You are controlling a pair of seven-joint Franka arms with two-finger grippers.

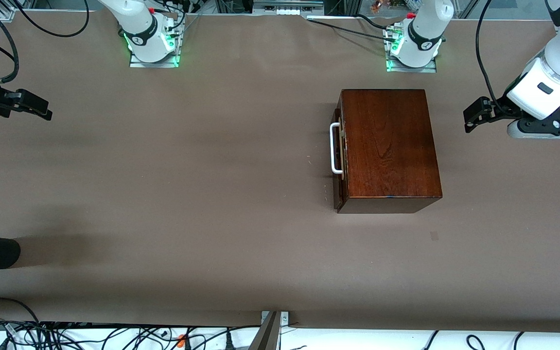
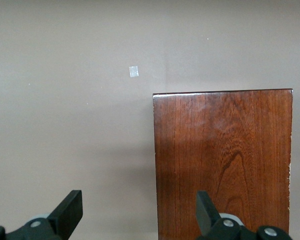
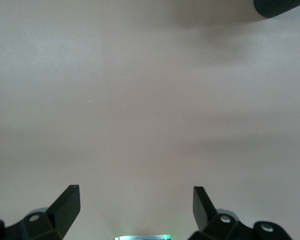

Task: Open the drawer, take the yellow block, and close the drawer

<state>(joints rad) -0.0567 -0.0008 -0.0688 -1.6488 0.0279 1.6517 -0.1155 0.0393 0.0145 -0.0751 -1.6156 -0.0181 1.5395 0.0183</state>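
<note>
Wooden box (image 1: 389,146) with drawer (image 1: 338,150) shut. Left end effector (image 2: 140,212) spread beside box; right end effector (image 3: 136,207) spread, well apart from box.

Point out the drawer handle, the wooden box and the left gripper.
drawer handle (image 1: 334,148): front view, middle of the white bar.
wooden box (image 1: 389,143): front view, centre of its top.
left gripper (image 2: 139,212): left wrist view, midway between its open fingertips.
</note>
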